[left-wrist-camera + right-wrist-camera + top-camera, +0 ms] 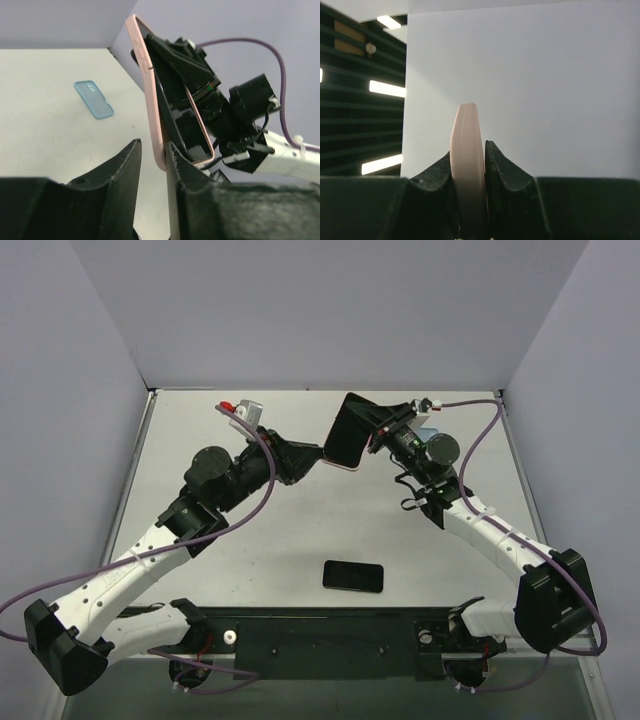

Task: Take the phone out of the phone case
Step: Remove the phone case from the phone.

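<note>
- The pink phone case [345,435] is held up in the air above the far half of the tabletop [250,540], between the two arms and touching nothing but them.
- The right gripper [377,433] pinches the case's edge. In the right wrist view both fingers [495,170] press flat against the case's two faces, with the pink rim standing upright between them.
- The left gripper [305,458] comes at the case from the opposite side, at its lower corner.
- In the left wrist view that corner sits between the left gripper's jaws. One finger [177,170] lies against the case, and a thin gap shows between the case and the other finger. The gripper is narrowly spread, not clamped.
- From that view the case tilts slightly, its rim with side-button bumps facing the camera. The area inside the rim is dark and glossy, and I cannot tell whether a phone fills it.
- A black phone [353,576] lies flat and bare on the tabletop near the front edge, between the two arm bases and well apart from the held case.
- A blue phone case [93,99] lies flat on the tabletop beyond the grippers, touching nothing else.
- A purple cable [270,50] loops over the right arm's wrist.
</note>
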Motion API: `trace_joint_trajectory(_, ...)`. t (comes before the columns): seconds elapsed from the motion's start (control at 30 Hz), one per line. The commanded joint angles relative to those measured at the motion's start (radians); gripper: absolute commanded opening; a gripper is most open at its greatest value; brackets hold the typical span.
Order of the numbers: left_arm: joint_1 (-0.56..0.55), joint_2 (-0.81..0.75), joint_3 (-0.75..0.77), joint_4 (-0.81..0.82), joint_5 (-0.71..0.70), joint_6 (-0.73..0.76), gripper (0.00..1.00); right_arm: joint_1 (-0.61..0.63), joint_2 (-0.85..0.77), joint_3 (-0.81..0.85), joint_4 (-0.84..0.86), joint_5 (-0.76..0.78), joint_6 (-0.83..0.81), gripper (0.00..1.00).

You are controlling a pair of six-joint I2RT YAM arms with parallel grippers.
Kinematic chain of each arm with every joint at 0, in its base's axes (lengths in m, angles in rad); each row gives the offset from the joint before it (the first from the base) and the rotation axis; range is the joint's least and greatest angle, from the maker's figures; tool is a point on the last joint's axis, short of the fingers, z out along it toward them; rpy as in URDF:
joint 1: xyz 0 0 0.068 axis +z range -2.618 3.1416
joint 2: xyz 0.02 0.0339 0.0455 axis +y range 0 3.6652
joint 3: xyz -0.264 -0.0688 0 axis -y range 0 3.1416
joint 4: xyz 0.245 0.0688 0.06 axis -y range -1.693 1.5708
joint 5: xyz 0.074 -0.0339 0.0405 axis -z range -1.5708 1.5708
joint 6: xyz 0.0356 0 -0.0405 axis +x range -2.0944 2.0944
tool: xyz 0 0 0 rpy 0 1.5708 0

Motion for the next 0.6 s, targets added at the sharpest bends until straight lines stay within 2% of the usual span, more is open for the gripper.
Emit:
trace_joint_trajectory(0.0,0.003,-0.095,-0.091,-0.094,0.012,-0.054,0.47,0.006,-0.174,0.025,0.328,-0.06,-0.038,0.0)
trace_joint_trajectory(0.03,0.005,-0.114,-0.118,-0.063,0.007,-0.068,0.52,0.012,-0.182,0.031,0.293,-0.056,-0.105,0.0)
trace_joint_trajectory(0.1,0.009,-0.159,-0.149,0.007,0.018,-0.103,0.73,0.016,-0.188,0.033,0.208,-0.017,-0.164,0.0)
trace_joint_trajectory(0.17,0.009,-0.183,-0.169,0.04,0.021,-0.129,0.79,0.017,-0.181,0.045,0.202,0.012,-0.19,0.0)
trace_joint_trajectory(0.37,0.011,-0.284,-0.298,0.099,-0.052,-0.25,0.8,0.012,-0.159,0.085,0.141,0.049,-0.244,0.0)
trace_joint_trajectory(0.43,0.012,-0.321,-0.35,0.165,-0.057,-0.273,0.8,0.015,-0.159,0.086,0.125,0.061,-0.253,0.0)
trace_joint_trajectory(0.5,0.012,-0.321,-0.387,0.342,0.007,-0.274,0.86,0.023,-0.164,0.086,0.078,0.085,-0.266,0.0)
trace_joint_trajectory(0.57,0.008,-0.275,-0.373,0.437,0.148,-0.287,0.9,0.036,-0.17,0.095,0.015,0.101,-0.302,0.0)
